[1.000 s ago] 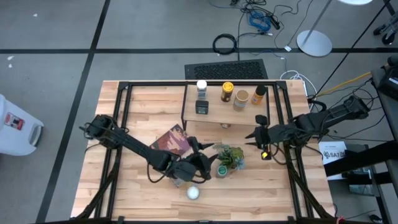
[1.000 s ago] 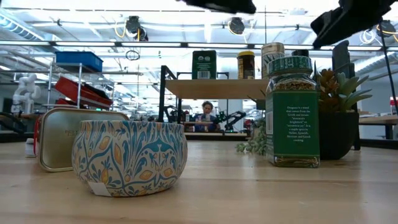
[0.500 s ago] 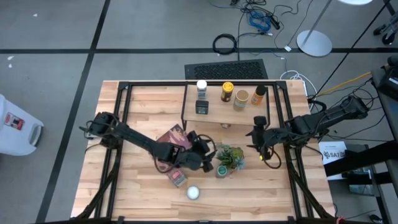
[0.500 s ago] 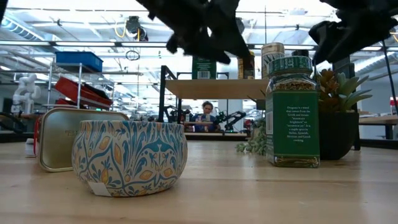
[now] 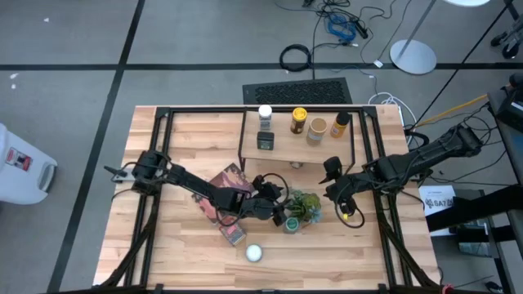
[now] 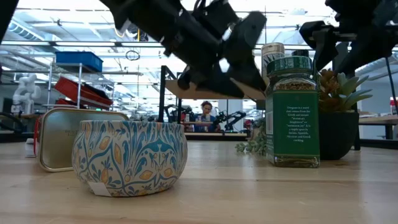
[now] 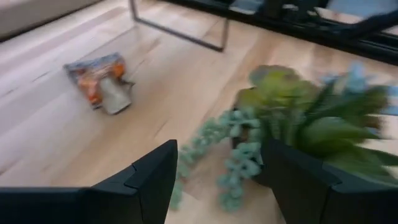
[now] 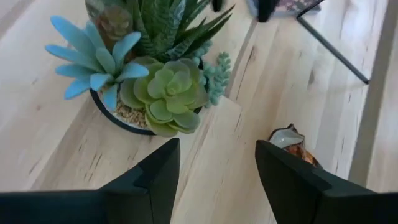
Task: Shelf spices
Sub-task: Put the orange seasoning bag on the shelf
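Swinging left hand (image 7: 219,149): now by the plant (image 8: 155,93), fingers spread, empty; the green-lidded jar (image 6: 292,112) stands just beside it, unshelved.
Right hand (image 8: 217,149): newly released, empty; the orange packet (image 8: 291,144) lies on the counter (image 5: 188,253) just ahead, off the shelf (image 5: 282,147).
Writing: the jar's label print is partly readable.

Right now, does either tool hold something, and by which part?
Nothing is held. The left tool and the right tool are both open and empty, near the potted plant.

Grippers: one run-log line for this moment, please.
left gripper: open, empty, at potted plant | right gripper: open, empty, over orange packet | shelf: five spices
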You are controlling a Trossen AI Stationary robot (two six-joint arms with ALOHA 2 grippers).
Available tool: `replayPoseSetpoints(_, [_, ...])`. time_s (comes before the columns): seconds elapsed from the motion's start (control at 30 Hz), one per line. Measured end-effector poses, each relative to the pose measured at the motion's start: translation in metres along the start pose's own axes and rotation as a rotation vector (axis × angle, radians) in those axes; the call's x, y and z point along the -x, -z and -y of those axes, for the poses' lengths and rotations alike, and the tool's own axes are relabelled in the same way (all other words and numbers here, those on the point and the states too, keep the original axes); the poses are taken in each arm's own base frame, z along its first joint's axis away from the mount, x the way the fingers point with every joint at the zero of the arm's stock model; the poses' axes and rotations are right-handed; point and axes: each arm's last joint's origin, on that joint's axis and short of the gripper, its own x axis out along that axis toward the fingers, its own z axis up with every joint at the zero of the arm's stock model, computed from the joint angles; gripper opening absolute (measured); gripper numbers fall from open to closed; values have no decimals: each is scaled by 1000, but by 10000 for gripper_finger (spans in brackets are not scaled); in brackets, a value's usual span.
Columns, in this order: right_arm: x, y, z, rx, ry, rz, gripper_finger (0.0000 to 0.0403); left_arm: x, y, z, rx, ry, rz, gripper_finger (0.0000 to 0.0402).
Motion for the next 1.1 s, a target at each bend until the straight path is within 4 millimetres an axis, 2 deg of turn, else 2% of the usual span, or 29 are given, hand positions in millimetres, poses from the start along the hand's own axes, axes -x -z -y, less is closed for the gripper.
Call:
replayPoseSetpoints(0.17, [-6,0,-2,-2,-5,-33,198,-14,6,-9,64,-93,41,242])
replayPoseSetpoints(0.37, [-2,0,-4,-13,-16,-24,199,-20,-5,-14,106,-91,113,242])
replayPoseSetpoints(0.5, [4,1,-8,-22,-30,-10,199,-27,-10,-26,158,-112,114,242])
replayPoseSetpoints(0.73, [9,0,-15,-34,-54,13,199,-45,-20,-48,368,-8,89,242])
replayPoseSetpoints(0.97, [11,-1,-20,-37,-68,22,199,-50,-26,-56,443,28,79,242])
replayPoseSetpoints(1.1, [11,-1,-20,-38,-68,24,199,-55,-23,-61,481,-1,69,242])
